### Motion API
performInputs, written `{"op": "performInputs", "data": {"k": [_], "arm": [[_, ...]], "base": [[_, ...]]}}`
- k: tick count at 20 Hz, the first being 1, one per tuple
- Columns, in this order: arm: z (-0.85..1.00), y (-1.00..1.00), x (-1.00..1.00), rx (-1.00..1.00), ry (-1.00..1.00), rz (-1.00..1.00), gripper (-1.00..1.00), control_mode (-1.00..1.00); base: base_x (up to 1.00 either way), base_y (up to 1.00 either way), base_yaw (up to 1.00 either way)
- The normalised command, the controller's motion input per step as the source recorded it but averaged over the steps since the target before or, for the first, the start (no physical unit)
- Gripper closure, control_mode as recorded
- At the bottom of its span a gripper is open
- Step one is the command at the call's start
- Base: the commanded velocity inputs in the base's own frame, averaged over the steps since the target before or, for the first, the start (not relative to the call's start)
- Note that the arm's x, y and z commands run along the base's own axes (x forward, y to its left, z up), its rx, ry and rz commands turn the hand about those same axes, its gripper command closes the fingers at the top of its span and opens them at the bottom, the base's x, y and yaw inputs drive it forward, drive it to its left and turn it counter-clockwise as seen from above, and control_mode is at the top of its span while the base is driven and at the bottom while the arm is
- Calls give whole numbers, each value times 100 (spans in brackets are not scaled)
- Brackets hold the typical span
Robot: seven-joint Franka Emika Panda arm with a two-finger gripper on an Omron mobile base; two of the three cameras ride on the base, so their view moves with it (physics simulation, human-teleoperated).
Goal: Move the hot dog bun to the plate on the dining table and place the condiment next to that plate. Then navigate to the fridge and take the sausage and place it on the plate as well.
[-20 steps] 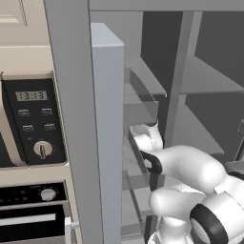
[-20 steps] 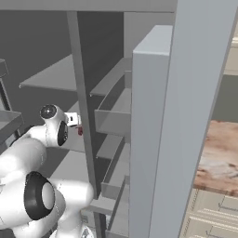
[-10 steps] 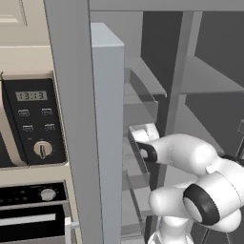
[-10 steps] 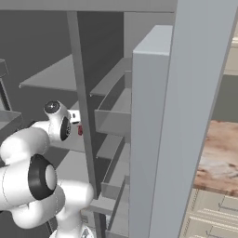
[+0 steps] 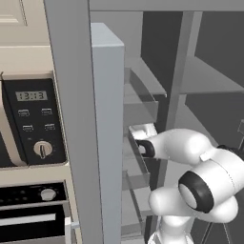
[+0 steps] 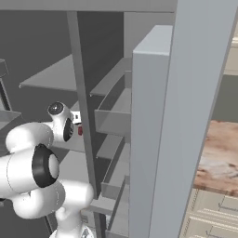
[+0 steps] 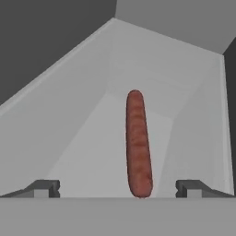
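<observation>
Sausage point(image 7: 138, 162) — one, reddish-brown, lying lengthwise on the pale grey floor of a walled grey bin point(image 7: 83, 115). Gripper point(image 7: 118, 188) — jaws spread wide, one dark fingertip point(image 7: 44, 188) either side of the sausage's near end, neither touching it.

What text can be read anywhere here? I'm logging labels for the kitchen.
"13:13" on the microwave display.
Its button icons are too small to read.
Nothing is written on the fridge or the sausage.
</observation>
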Motion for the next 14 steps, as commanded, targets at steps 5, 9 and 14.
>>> {"op": "performInputs", "data": {"k": [5,9,14], "arm": [[0,0,26,0,2,0,-100,-100],[-3,0,27,0,2,-3,-100,-100],[-10,0,17,0,0,-8,-100,-100]], "base": [[0,0,0],[0,0,0],[0,0,0]]}}
